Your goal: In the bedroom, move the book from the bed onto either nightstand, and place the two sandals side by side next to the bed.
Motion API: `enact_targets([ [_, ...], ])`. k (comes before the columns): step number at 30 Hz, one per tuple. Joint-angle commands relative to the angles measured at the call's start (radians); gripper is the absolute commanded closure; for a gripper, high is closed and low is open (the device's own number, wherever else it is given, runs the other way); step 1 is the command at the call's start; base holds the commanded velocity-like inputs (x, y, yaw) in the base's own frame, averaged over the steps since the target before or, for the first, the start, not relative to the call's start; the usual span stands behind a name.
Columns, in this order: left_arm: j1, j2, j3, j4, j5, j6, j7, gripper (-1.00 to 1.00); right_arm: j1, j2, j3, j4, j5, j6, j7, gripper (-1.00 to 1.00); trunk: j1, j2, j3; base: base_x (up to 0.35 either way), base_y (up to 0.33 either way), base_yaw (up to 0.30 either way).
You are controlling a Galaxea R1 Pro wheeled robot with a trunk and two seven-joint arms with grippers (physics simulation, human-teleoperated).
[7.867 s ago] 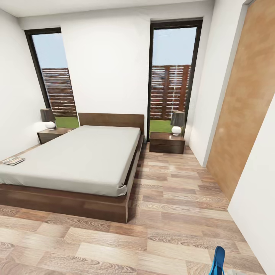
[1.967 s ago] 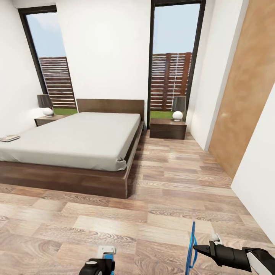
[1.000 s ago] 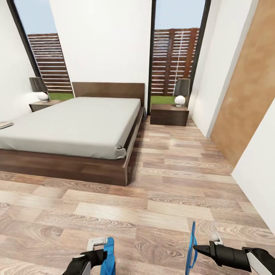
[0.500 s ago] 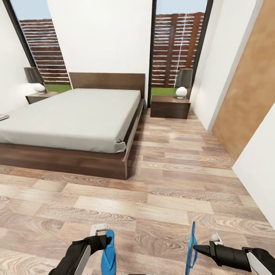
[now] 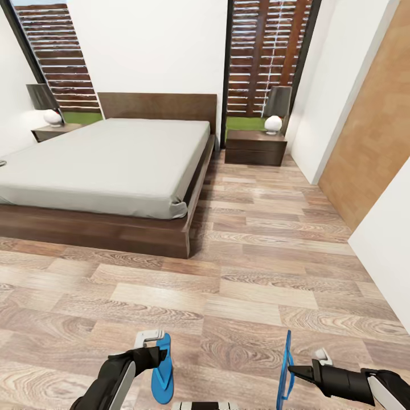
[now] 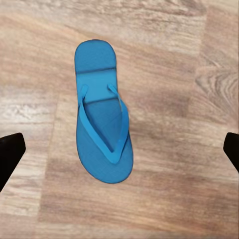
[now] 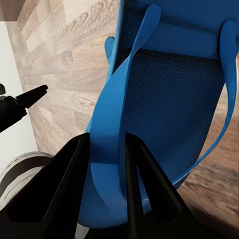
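Bedroom floor (image 5: 256, 285): two sandals; one (image 6: 103, 134) lying flat, one (image 7: 164, 99) pincer-held.

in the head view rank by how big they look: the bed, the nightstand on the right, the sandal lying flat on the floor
1. bed, largest by far.
2. right nightstand.
3. flat sandal, smallest, though it looks close to the nightstand only because it lies nearer the camera.

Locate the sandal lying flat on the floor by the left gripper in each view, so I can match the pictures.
Head view: the flat sandal lies on the wood-plank floor near the bottom edge, beside the left gripper.
Left wrist view: the same sandal sits mid-picture, straps up, between the open fingers.
Right wrist view: not this sandal.
Shared landmark: the plank floor.
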Motion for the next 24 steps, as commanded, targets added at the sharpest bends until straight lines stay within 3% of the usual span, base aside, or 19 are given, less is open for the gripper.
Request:
enact_targets([
  [1,0.000,-0.001,0.000,-0.001,0.007,0.005,0.002,-1.00,-0.001,-0.001,0.005,0.000,-0.011,0.007,0.000,1.00,0.000,-0.001,-0.005,0.000,0.000,0.000],
  [24,0.000,0.000,-0.001,-0.002,0.006,0.003,0.002,-1.00,-0.001,-0.001,0.005,0.000,-0.011,0.006,0.000,1.00,0.011,-0.006,-0.094,0.000,0.000,0.000],
])
